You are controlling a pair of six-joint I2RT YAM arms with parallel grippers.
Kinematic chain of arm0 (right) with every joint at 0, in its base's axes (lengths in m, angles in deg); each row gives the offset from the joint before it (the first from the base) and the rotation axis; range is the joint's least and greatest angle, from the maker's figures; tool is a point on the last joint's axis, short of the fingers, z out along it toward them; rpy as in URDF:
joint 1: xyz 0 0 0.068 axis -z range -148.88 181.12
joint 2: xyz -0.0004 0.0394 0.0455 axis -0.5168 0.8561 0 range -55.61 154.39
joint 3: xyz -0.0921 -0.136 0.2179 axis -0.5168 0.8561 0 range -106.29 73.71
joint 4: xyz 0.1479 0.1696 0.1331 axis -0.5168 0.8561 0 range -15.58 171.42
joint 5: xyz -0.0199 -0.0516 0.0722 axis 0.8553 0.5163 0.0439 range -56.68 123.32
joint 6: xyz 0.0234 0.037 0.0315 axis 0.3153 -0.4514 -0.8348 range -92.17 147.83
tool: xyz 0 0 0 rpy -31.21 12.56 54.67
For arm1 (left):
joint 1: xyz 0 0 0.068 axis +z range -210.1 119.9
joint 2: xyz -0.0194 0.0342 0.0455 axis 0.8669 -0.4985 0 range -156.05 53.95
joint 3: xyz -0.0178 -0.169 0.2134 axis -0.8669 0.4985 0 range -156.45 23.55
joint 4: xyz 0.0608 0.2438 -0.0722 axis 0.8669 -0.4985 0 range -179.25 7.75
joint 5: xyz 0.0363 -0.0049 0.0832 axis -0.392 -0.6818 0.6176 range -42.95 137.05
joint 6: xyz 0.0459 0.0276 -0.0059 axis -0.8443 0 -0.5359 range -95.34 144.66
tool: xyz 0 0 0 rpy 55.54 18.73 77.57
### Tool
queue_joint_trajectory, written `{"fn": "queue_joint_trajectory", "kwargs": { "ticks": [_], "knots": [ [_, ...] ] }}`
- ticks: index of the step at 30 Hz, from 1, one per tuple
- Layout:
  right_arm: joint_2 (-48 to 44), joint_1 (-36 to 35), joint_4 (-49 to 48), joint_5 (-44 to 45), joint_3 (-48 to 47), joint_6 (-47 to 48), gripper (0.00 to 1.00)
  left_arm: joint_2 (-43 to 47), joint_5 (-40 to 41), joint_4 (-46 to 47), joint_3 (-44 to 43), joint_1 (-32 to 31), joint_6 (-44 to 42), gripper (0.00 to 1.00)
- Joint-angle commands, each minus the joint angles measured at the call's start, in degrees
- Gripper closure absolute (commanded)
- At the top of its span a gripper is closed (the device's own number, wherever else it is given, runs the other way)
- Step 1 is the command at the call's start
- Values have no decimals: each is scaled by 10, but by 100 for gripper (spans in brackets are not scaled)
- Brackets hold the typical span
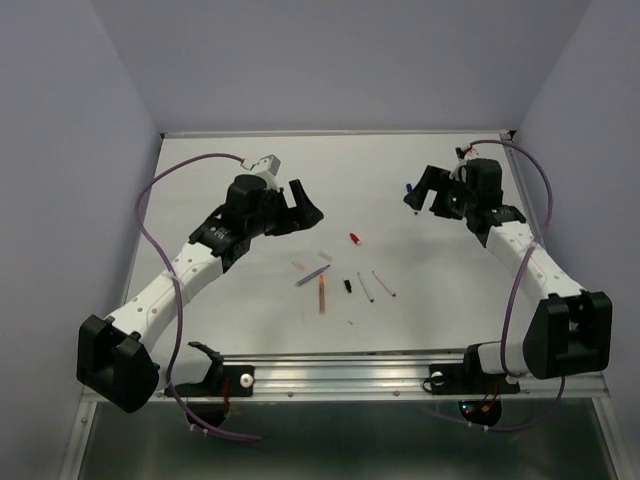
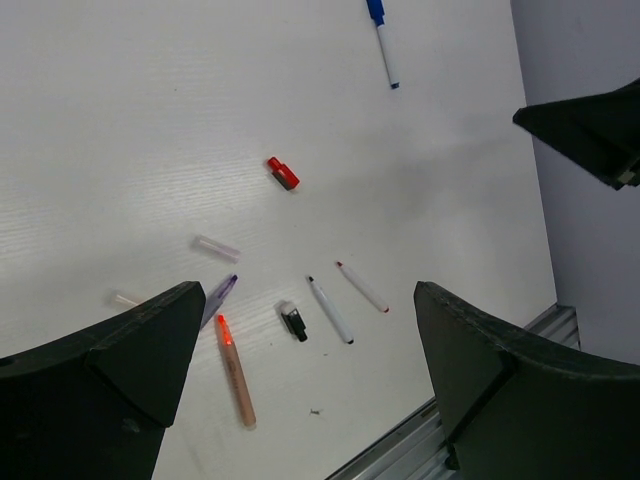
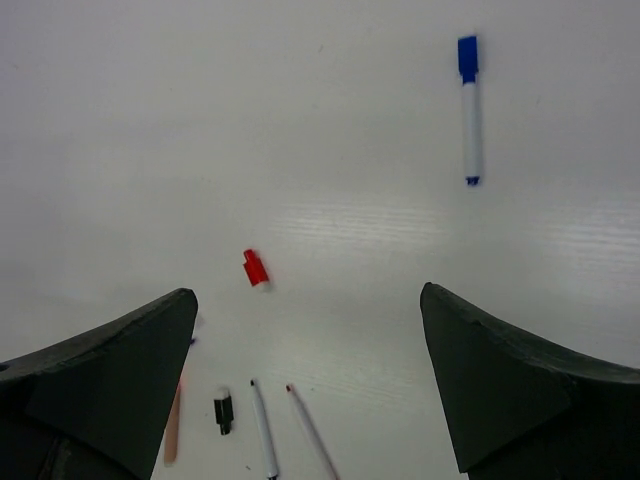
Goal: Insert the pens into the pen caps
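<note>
White counter (image 1: 380, 160) carries a loose cluster front-centre: red cap (image 1: 354, 238) farthest back, pale cap (image 1: 298, 265), grey pen (image 1: 312, 276), orange pen (image 1: 322, 294) just beside it, and black cap (image 1: 348, 286). Right of the black cap, a black-tipped white pen (image 1: 365, 288) & a red-tipped white pen (image 1: 384, 283) lie side by side, not touching. Well apart, right-rear, lies a blue-capped white pen (image 3: 470, 110), cap on one end, blue tip bare.

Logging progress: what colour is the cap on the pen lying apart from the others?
The cap is blue; the right wrist view shows it best.
</note>
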Motion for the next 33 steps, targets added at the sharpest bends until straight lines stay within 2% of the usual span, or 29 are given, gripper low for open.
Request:
{"fn": "queue_joint_trajectory", "kwargs": {
  "ticks": [1,2,7,8,14,20,26,30,33],
  "knots": [
    [-24,-44,40,-44,52,-25,0,10,11,-1,8,3,-13,1],
    [-34,-63,54,24,58,-12,0,8,13,-3,9,3,-15,1],
    [-57,-169,86,105,82,-14,0,-10,28,-16,1,3,-13,1],
    [-53,-188,107,148,86,-10,0,-13,30,-20,0,3,-11,1],
    [3,-296,167,280,98,-23,0,-20,35,-19,9,3,-3,1],
    [68,-325,166,282,99,-15,2,-22,35,-10,22,3,9,1],
    [102,-338,150,303,100,-25,20,-20,31,-5,32,3,21,1],
    [122,-338,133,300,108,-18,21,-16,33,-2,38,3,24,1],
    [145,-338,123,302,108,-12,27,-16,32,-2,39,3,26,1]
  ]
}}
